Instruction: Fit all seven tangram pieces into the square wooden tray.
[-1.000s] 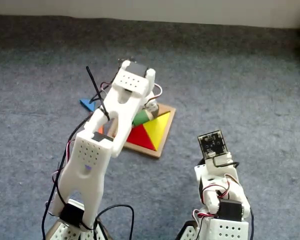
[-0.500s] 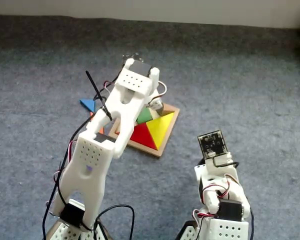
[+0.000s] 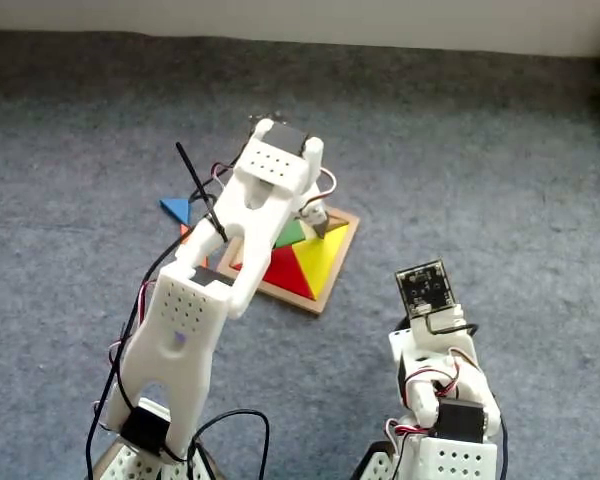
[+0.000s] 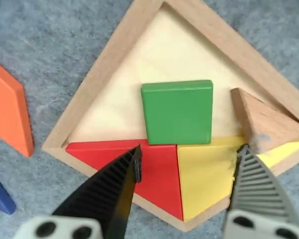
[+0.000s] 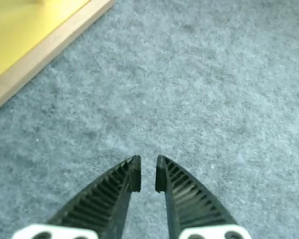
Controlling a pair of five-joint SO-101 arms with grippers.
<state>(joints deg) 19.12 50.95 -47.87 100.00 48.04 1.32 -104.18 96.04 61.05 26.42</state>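
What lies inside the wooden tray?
A green square, red triangle, yellow triangle and plain wooden triangle. The left gripper covers parts of the red and yellow pieces.

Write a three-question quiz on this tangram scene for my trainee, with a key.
1. True or false: the green square lies flat inside the wooden tray.
2. Multiple choice: the orange piece lies A) inside the tray, B) outside the tray, C) on top of the green square.
3. Fill in: the left gripper hovers over the tray with its jaws ____.

Key: 1 true; 2 B; 3 open.
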